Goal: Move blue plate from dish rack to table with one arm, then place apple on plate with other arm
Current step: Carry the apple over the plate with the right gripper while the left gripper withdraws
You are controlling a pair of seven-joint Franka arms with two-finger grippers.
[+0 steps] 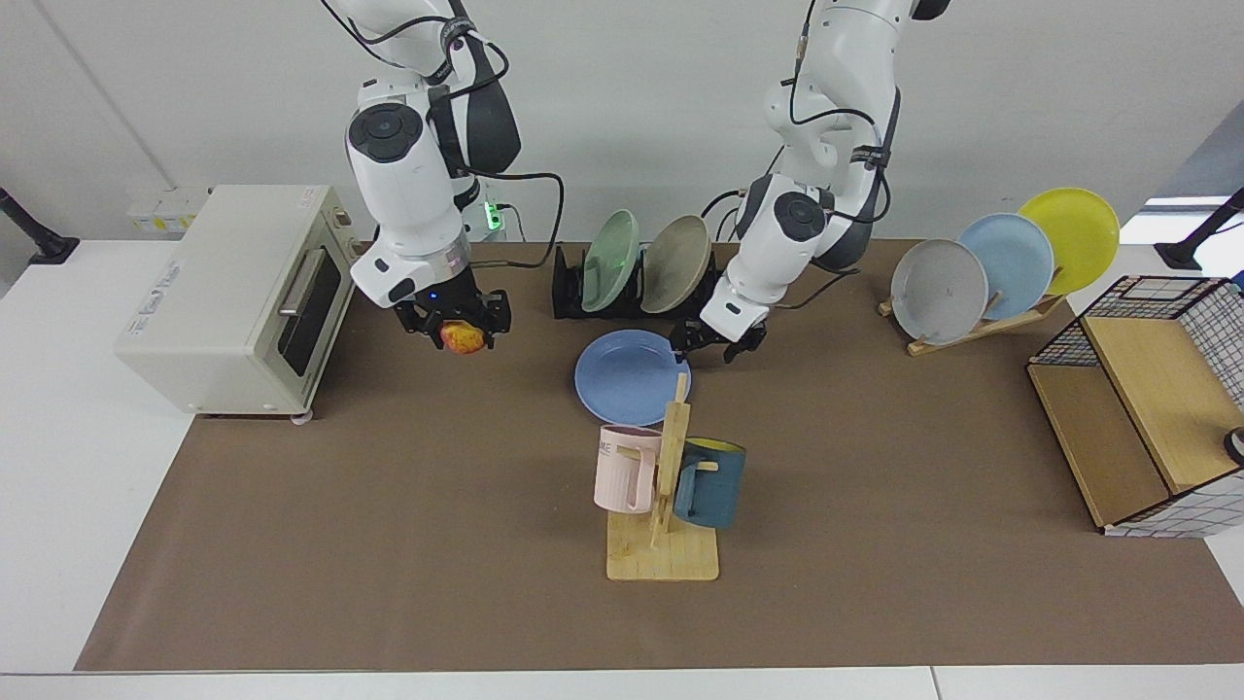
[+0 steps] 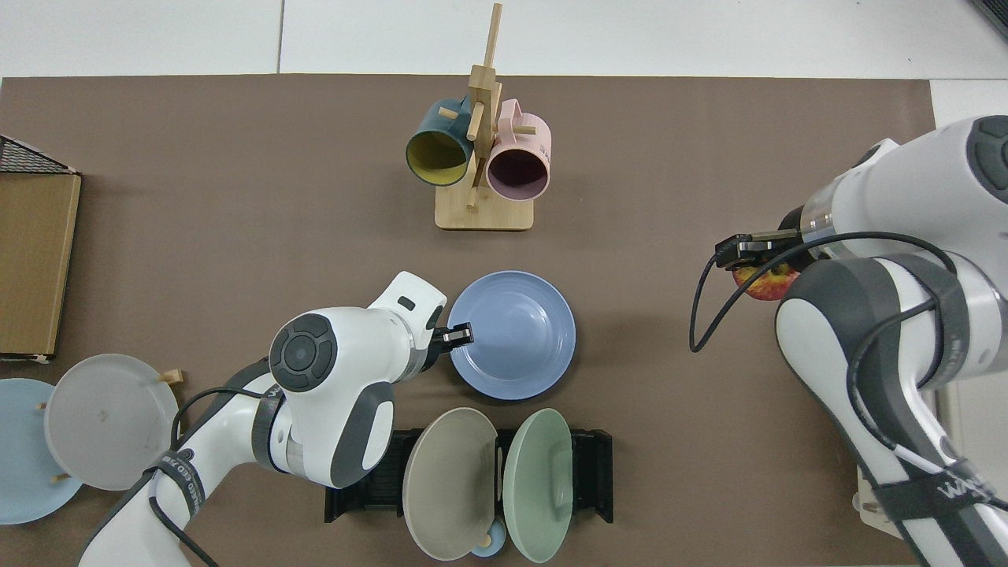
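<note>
Left gripper [image 1: 716,344], fingers parted, sits beside the flat matte periwinkle-blue plate [image 1: 630,376] (apparently released); right gripper [image 1: 457,329] clutches the red-yellow apple [image 1: 463,337], aloft for delivery.

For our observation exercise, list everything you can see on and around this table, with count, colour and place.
blue plate: one, periwinkle, flat on the mat before the rack
dish rack: one, black, at the back
rack plates: two, green and taupe, upright
apple: one, red-yellow, held above the mat
table: one, white, brown mat
toaster oven: one, cream
mug tree: one, wooden; pink and teal mugs
plate stand: one, wooden; grey, pale blue, yellow plates
wire shelf: one
right gripper: shut on apple
left gripper: open, at the blue plate's rim
</note>
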